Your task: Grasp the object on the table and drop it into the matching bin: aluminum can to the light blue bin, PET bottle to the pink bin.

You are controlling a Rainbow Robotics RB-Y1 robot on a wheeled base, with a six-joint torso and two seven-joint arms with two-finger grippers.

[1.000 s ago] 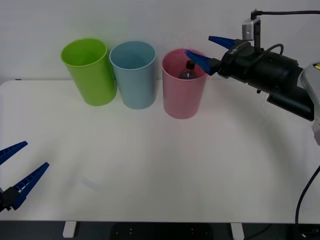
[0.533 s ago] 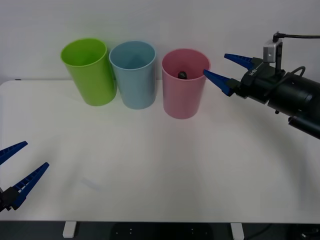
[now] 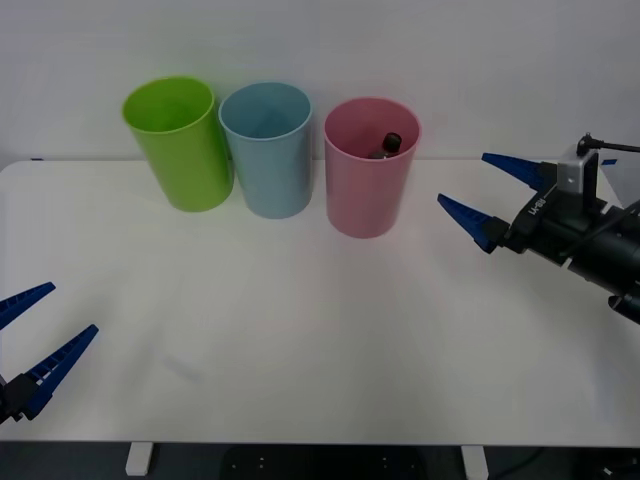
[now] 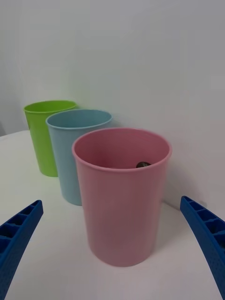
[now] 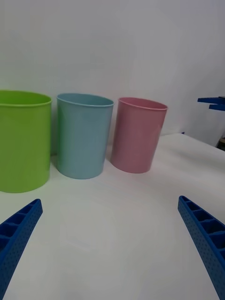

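Three tall bins stand in a row at the far side of the white counter (image 3: 300, 330), itself the largest thing in view: a lime green bin (image 3: 178, 143) on the robot's left, the light blue bin (image 3: 267, 148) in the middle just beside it, and the pink bin (image 3: 369, 165) to the right, near the blue one but apart from it. To the right of the pink bin and apart from it, the right gripper (image 3: 492, 192) hangs above the counter, its blue jaws spread wide and holding nothing. At the near left edge of the counter the left gripper (image 3: 36, 328) waits, its jaws likewise apart. Smallest of all, the PET bottle (image 3: 387, 146) lies inside the pink bin, tilted, its black cap showing below the rim.
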